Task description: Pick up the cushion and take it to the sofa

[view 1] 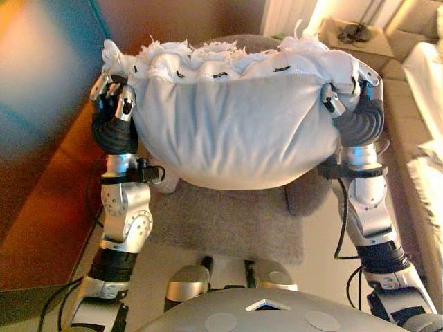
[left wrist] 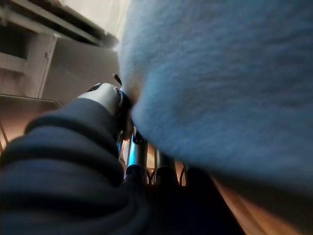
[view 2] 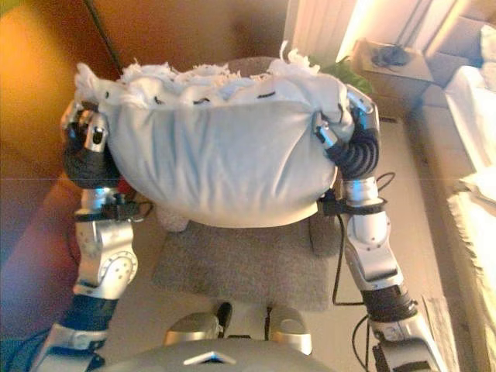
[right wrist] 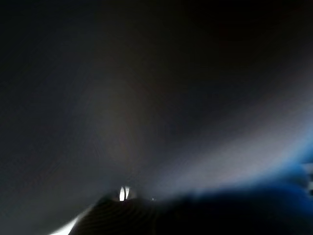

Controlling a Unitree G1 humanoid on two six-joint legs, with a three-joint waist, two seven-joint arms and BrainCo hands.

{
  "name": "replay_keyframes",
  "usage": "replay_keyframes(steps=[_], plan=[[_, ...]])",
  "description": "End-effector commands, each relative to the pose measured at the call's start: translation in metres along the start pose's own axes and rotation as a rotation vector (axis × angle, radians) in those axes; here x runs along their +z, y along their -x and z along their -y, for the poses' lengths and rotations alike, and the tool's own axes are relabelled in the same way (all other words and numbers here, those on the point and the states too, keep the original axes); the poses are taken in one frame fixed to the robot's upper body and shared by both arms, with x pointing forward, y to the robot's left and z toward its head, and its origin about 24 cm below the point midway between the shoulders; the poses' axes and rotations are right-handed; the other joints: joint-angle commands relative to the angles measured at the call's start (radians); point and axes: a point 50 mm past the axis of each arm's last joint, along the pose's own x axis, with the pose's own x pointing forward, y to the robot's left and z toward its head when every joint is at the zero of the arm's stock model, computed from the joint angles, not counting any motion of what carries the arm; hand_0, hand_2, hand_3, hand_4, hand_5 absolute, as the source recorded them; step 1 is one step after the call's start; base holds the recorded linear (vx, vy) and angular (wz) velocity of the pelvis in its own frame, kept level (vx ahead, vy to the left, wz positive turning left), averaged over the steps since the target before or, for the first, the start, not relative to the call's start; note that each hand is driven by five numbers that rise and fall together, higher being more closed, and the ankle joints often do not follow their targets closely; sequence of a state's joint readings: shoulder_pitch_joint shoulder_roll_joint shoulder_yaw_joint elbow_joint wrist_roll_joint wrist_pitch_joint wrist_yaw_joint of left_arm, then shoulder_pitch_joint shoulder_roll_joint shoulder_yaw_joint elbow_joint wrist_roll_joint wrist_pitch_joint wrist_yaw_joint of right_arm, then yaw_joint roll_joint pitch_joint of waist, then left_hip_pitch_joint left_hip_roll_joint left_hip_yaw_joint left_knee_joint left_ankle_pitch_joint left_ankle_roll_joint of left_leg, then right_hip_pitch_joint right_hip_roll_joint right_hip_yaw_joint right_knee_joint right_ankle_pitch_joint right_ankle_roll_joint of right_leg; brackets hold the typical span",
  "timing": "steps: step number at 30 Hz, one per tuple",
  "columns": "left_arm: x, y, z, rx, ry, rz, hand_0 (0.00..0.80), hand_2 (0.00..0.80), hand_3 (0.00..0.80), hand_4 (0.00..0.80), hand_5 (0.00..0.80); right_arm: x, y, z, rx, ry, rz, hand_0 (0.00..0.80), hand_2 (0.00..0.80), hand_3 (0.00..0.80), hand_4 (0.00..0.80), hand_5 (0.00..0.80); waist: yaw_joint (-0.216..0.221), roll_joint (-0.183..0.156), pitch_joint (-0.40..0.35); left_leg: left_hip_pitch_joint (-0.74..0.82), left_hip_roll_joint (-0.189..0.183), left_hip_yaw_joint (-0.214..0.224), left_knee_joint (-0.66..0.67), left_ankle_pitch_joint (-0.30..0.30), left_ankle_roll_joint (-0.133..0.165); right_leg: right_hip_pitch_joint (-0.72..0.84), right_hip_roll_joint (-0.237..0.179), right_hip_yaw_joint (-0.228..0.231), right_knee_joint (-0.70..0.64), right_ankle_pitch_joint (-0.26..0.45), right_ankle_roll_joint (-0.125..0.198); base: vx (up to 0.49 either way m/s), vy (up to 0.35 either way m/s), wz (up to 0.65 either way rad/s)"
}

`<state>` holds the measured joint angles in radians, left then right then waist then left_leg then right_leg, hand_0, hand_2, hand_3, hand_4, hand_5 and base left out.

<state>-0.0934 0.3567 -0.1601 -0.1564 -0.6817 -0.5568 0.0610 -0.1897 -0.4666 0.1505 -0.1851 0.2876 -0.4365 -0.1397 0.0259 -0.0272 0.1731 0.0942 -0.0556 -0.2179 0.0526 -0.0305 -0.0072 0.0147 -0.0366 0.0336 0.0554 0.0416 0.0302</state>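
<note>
A big white cushion (view 1: pixel 235 131) with a fringed top edge hangs in the air in front of me, held between both hands. My left hand (view 1: pixel 113 104) has its fingers curled on the cushion's left corner. At the right corner, my right hand (view 1: pixel 354 104) pinches the cloth, thumb on the near face and fingers over the top. In the left wrist view the cushion (left wrist: pixel 225 83) fills most of the picture, with that hand's thumb (left wrist: pixel 105 98) pressed against it. The right wrist view is dark, filled by the cushion (right wrist: pixel 156 98) close up.
Under the cushion stands a grey upholstered seat (view 1: pixel 228 221). A pale sofa (view 1: pixel 422 131) runs along the right side. At the far right back is a small table (view 1: pixel 360 38) with a dark thing on it. A brown wooden surface (view 1: pixel 41 207) lies to the left.
</note>
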Motion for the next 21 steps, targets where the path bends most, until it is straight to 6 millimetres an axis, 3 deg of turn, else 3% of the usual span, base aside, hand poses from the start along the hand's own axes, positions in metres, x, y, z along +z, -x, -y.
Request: replay_keyframes(steps=[1, 5, 8, 13, 21], plan=[[0.014, -0.008, 0.031, -0.191, -0.009, 0.115, 0.8, 0.8, 0.8, 0.8, 0.8, 0.044, -0.021, -0.022, 0.114, -0.076, 0.26, 0.8, 0.8, 0.8, 0.8, 0.8, 0.028, -0.04, -0.067, -0.065, -0.02, 0.065, 0.187, -0.044, -0.007, 0.04, -0.026, -0.039, 0.004, -0.028, 0.024, 0.122, -0.079, 0.12], [0.005, -0.007, 0.028, -0.159, -0.021, 0.068, 0.8, 0.8, 0.8, 0.8, 0.8, 0.029, -0.018, -0.026, 0.092, -0.082, 0.182, 0.8, 0.8, 0.8, 0.8, 0.8, 0.028, -0.023, -0.058, -0.082, 0.049, 0.145, 0.121, 0.002, -0.04, 0.082, -0.031, -0.08, -0.037, -0.035, 0.024, 0.091, 0.018, 0.27], [0.001, -0.011, 0.031, -0.13, -0.042, 0.059, 0.8, 0.8, 0.8, 0.8, 0.8, 0.022, -0.024, -0.032, 0.117, -0.092, 0.14, 0.8, 0.8, 0.8, 0.8, 0.8, 0.037, -0.015, -0.056, -0.08, 0.061, 0.126, 0.062, 0.011, -0.047, 0.097, -0.039, -0.085, -0.066, -0.036, 0.025, 0.037, 0.06, 0.17], [-0.027, -0.014, 0.025, -0.067, -0.116, -0.062, 0.8, 0.8, 0.8, 0.8, 0.8, -0.013, -0.033, -0.036, 0.078, -0.118, -0.036, 0.8, 0.8, 0.8, 0.8, 0.8, 0.032, -0.004, -0.095, -0.019, 0.079, 0.151, -0.06, 0.038, -0.054, 0.125, -0.051, -0.122, -0.114, -0.019, 0.032, 0.094, 0.083, 0.15], [-0.035, -0.01, 0.014, -0.019, -0.123, -0.108, 0.8, 0.8, 0.8, 0.8, 0.8, -0.029, -0.022, -0.046, 0.044, -0.116, -0.111, 0.8, 0.8, 0.8, 0.8, 0.8, 0.031, 0.009, -0.12, 0.021, 0.082, 0.17, -0.095, 0.029, -0.041, 0.141, -0.057, -0.128, -0.123, -0.022, 0.034, 0.038, 0.054, 0.09]])
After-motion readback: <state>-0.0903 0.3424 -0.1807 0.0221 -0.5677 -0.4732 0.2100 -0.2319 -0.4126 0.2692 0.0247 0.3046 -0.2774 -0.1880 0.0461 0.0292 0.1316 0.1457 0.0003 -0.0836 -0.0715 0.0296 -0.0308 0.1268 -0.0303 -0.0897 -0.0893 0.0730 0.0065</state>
